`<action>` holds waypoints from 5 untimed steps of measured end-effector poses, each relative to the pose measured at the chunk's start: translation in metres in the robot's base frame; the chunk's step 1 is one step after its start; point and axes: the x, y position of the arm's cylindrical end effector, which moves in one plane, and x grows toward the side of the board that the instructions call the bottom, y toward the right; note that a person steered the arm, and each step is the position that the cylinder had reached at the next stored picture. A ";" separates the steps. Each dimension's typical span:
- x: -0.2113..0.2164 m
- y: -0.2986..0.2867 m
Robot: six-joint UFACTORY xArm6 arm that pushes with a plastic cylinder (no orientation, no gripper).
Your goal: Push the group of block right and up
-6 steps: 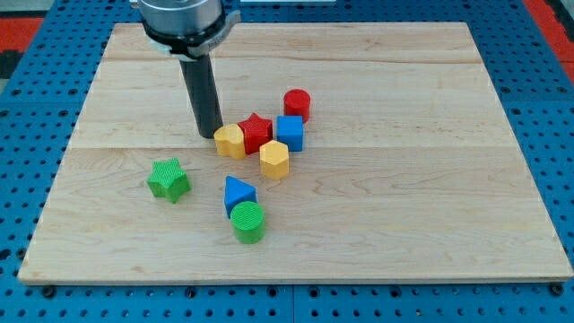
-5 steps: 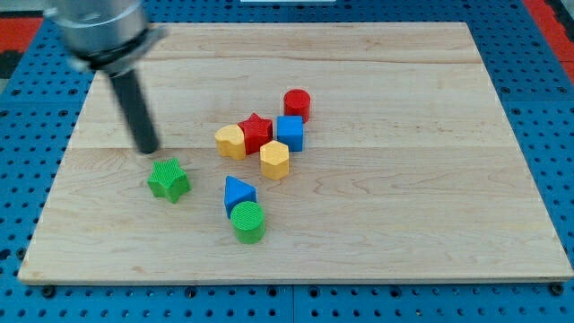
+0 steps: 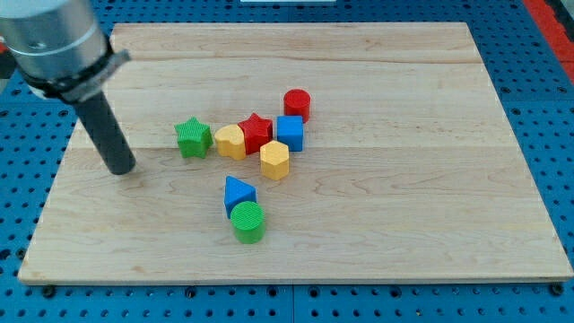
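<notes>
Rod end bare, holding nothing.
My tip (image 3: 121, 169) left of green star (image 3: 193, 138), well apart; star just beside yellow block (image 3: 230, 141), red star (image 3: 256, 132).

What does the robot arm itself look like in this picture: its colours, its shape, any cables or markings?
The arm ends in a straight, round, dark rod with a matte black surface, down to my tip. Above the rod sits a wider cylindrical metal housing, silver-grey, with a dark band around its lower edge. No cables, labels or markings can be seen, and the upper arm is cut off by the frame.
</notes>
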 end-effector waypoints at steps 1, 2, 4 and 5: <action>-0.021 0.083; -0.020 0.150; 0.128 0.122; 0.127 0.170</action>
